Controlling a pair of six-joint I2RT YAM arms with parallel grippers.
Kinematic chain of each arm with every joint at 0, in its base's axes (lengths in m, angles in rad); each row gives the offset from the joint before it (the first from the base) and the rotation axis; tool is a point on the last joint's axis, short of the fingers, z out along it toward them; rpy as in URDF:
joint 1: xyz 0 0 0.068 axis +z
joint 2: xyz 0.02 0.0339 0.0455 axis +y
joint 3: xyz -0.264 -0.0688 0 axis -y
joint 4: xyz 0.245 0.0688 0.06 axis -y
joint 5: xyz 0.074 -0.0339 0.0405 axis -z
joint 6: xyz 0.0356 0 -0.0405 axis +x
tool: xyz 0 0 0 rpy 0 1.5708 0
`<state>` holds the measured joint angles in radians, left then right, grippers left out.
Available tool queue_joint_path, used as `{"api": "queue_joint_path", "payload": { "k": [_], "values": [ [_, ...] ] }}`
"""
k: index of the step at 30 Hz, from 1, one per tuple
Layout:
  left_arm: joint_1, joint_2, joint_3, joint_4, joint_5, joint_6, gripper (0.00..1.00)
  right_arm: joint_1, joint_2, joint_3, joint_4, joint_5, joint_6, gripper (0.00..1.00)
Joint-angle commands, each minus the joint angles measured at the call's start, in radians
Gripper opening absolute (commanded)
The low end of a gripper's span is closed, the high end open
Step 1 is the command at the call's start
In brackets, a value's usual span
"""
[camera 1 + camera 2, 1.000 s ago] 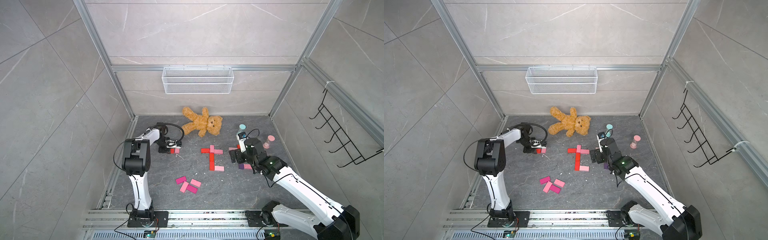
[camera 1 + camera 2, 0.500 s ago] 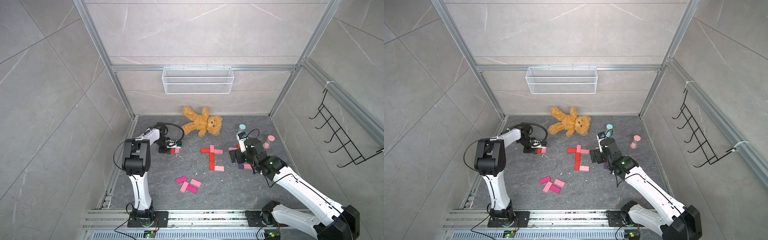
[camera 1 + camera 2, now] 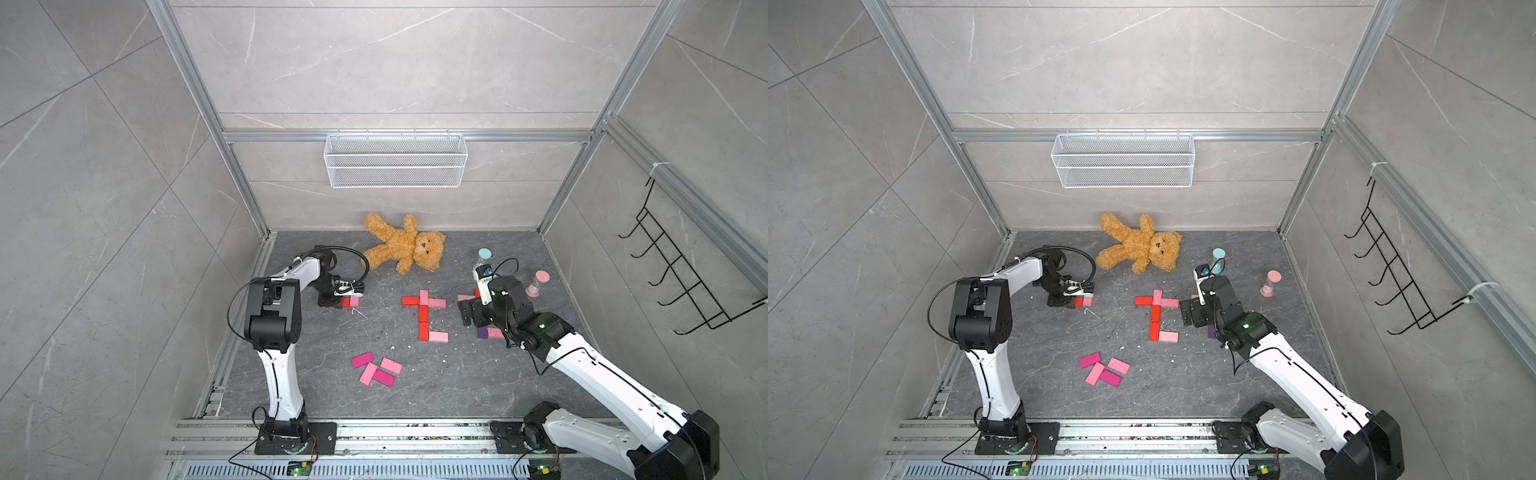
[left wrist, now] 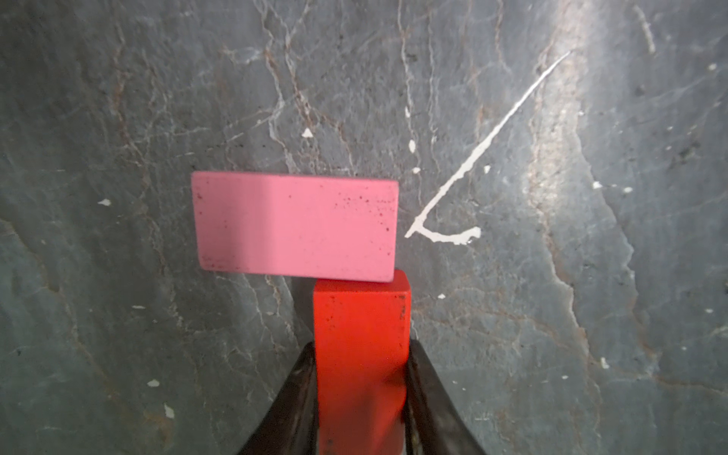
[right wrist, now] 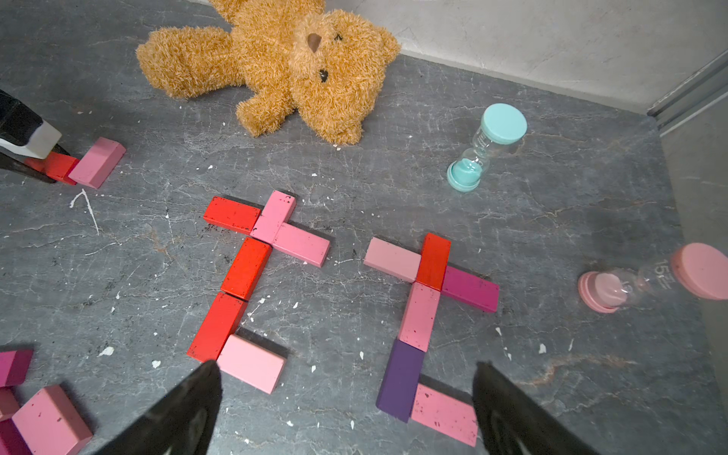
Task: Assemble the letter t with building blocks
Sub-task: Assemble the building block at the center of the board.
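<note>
Clamping a red block [image 4: 360, 315] by its long sides, the left gripper [image 4: 360, 356] sat low over the grey floor [image 4: 118, 98], its fingers pressed tight against the block. Just ahead of those fingers, at the tip of the red block, a pink block [image 4: 295, 226] lay crosswise and flat, its long edge touching the red end.

The right gripper [image 5: 347, 368] hovered with its fingers spread wide, holding nothing. Ahead of it and off to its left lay a red-and-pink t [image 5: 252, 268]: a red stem with a pink foot, and a cross of red and pink. Ahead of it on its other side lay a second t [image 5: 421, 311], with a pink and purple stem, a pink foot, a red top and arms of pale pink and magenta. In both top views this second t was mostly hidden under the right gripper.

Behind both grippers, toward the arm bases, four loose blocks [image 3: 376, 370] in magenta and pink lay bunched together. Beyond the grippers a teddy bear [image 3: 405, 249] sprawled by the back wall. A teal hourglass [image 5: 484, 145] stood just beyond the right gripper, and a pink hourglass [image 5: 646, 279] off to its right.
</note>
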<state>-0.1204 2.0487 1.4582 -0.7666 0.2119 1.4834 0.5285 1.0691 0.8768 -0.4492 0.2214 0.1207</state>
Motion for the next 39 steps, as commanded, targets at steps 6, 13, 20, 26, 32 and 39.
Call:
{"api": "queue_joint_path", "payload": {
  "k": [6, 13, 20, 26, 32, 39],
  "values": [
    [-0.005, -0.009, 0.034, -0.031, 0.015, -0.025, 0.04, -0.004, -0.014, -0.012, -0.005, 0.004, 0.015, 1.0],
    [-0.005, -0.017, 0.029, -0.029, 0.017, -0.015, 0.07, -0.003, -0.014, -0.012, -0.005, 0.004, 0.014, 1.0],
    [-0.005, -0.019, 0.031, -0.026, 0.017, -0.018, 0.08, -0.003, -0.015, -0.013, -0.005, 0.004, 0.015, 1.0],
    [-0.005, -0.02, 0.03, -0.022, 0.017, -0.02, 0.09, -0.004, -0.017, -0.013, -0.005, 0.004, 0.015, 1.0],
    [-0.009, -0.02, 0.028, -0.019, 0.013, -0.019, 0.1, -0.003, -0.016, -0.013, -0.005, 0.004, 0.015, 1.0],
    [-0.01, -0.026, 0.017, -0.013, 0.009, -0.014, 0.17, -0.002, -0.015, -0.013, -0.003, 0.002, 0.015, 1.0]
  ]
}}
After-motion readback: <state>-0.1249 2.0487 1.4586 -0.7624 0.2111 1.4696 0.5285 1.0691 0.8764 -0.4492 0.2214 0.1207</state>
